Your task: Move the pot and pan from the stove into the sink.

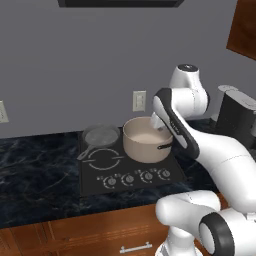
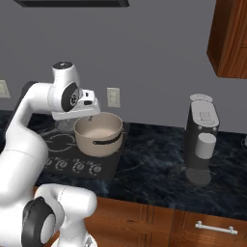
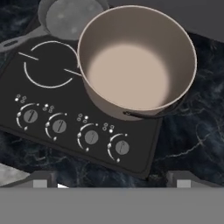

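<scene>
The beige pot stands upright and empty on the right rear part of the black stove, its dark handle toward the front. The shallow grey pan sits on the left rear burner, its thin handle pointing left and forward. My gripper hangs open just above the pot, over its near rim, with nothing between its fingers. The sink is out of view.
A dark coffee machine stands on the black marble counter right of the stove. A white wall outlet is behind the pot. A wooden wall cabinet hangs at the upper right.
</scene>
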Controlling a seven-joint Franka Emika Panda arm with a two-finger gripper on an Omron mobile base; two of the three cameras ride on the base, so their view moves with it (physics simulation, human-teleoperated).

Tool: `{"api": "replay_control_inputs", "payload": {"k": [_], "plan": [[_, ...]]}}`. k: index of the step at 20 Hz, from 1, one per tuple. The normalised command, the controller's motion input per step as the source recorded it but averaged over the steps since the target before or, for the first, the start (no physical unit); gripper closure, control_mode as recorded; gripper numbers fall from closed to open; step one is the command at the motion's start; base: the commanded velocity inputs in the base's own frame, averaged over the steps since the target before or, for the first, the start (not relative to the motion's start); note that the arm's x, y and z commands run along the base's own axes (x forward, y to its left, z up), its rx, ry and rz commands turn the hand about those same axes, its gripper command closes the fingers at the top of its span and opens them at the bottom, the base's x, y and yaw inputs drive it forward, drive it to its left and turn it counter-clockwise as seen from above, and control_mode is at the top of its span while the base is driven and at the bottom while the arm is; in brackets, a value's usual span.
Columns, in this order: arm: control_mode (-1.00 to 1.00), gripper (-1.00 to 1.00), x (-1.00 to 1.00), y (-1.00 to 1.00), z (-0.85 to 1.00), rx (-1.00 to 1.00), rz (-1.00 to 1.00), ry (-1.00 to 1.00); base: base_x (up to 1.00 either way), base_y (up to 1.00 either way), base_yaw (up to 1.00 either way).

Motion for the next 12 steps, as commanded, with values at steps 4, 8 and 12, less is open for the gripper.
{"api": "replay_control_inputs", "payload": {"k": [4, 8, 12], "plan": [[-1.00, -1.00, 0.11, 0.08, -0.18, -0.02, 0.13, 0.00, 0.00, 0.00, 0.00], [-1.00, -1.00, 0.17, 0.09, -0.19, -0.01, 0.12, 0.01, 0.00, 0.00, 0.00], [-1.00, -1.00, 0.29, 0.13, -0.21, -0.01, 0.10, 0.01, 0.00, 0.00, 0.00]]}}
